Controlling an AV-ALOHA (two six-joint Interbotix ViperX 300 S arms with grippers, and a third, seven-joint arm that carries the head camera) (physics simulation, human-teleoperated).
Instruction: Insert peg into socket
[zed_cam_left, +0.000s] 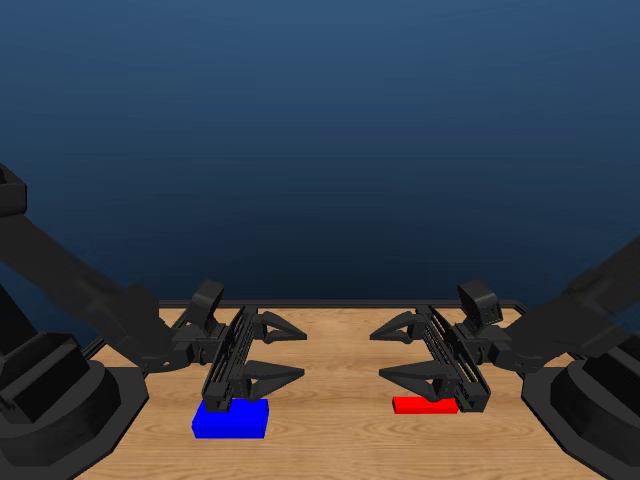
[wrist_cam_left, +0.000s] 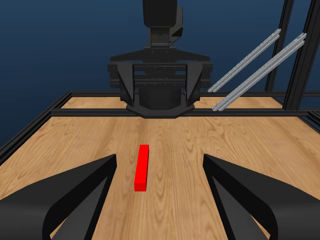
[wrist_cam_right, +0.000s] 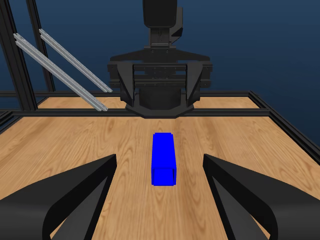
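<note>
- The left tool (zed_cam_left: 272, 350) hangs above the worktop with its two jaws spread wide and nothing between them.
- The right tool (zed_cam_left: 402, 350) stands the same way, jaws wide apart and holding nothing; the two tools face each other with a clear gap in the middle.
- The socket (zed_cam_left: 231, 419), a blue block, lies flat on the worktop just under the right tool; the right wrist view shows its square opening at the near end (wrist_cam_right: 164, 165).
- The peg (zed_cam_left: 425, 405), a thin red bar, lies flat under the left tool, well apart from the socket.
- The wooden worktop (zed_cam_left: 330, 430) has a black frame around its edge.
- Behind is a plain dark blue background; two grey rails (wrist_cam_left: 260, 65) lean at the side.
</note>
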